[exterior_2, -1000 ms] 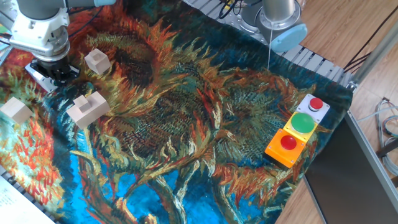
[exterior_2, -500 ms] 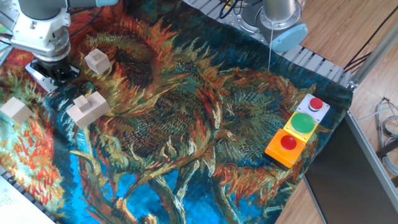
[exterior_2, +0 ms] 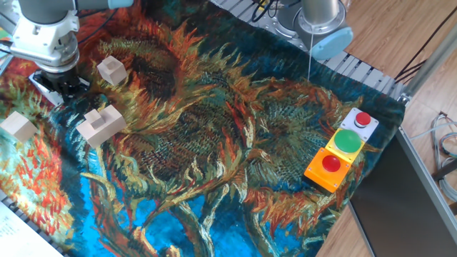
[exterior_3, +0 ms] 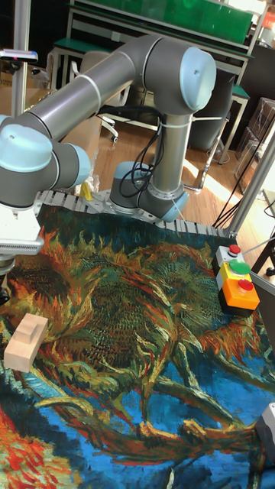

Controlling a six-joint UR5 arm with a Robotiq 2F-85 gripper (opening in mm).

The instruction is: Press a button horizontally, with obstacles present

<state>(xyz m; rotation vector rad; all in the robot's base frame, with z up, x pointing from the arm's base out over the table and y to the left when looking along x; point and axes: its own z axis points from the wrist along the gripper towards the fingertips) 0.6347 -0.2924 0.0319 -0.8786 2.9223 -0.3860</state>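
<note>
My gripper (exterior_2: 66, 88) hangs low over the far left corner of the cloth, and its dark fingers are too small to show a gap. A small wooden cube (exterior_2: 112, 70) sits just right of it. The notched wooden block (exterior_2: 101, 125) (exterior_3: 26, 341) lies in front of it. Another small cube (exterior_2: 19, 126) lies to the front left. A white-and-grey box (exterior_3: 268, 426), cut off by the right edge of the tall fixed view, stands at the cloth's near right. The button on it is hidden.
Three button boxes line the right edge of the cloth: white with a red button (exterior_2: 363, 121), yellow with a green dome (exterior_2: 348, 141), orange with a red button (exterior_2: 330, 165). The arm's base (exterior_2: 321, 28) stands behind the cloth. A metal post (exterior_2: 428, 68) rises at the right.
The gripper has barely shifted at the far left corner. The blocks and button boxes have not moved.
</note>
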